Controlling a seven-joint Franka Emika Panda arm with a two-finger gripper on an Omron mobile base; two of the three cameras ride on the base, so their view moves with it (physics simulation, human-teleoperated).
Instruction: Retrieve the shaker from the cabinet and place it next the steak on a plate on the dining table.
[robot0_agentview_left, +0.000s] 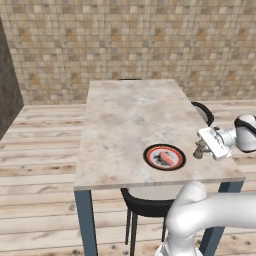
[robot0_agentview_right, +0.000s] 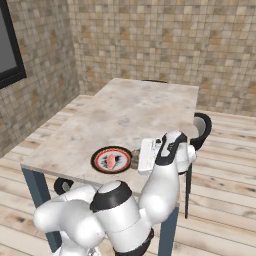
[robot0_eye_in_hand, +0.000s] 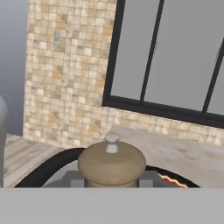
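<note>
Marble-topped dining table carries plate with steak. Gripper clamped on shaker, just beside plate; retrieval judged complete, release outstanding.

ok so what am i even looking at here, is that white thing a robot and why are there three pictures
Yes, the white thing is a robot arm on a base that can drive, in a computer-drawn kitchen. Two pictures come from cameras on the base, behind the arm to its left and to its right, so they show one scene from two sides. The third comes from a camera on the hand, looking along the gripper.

In front of it stands the dining table, with dark chairs tucked around it. On the table lies a round plate with a steak on it. The gripper is shut on a small wooden shaker, holding it near the table's edge, beside the plate. I can't tell if it touches the tabletop yet.
</note>
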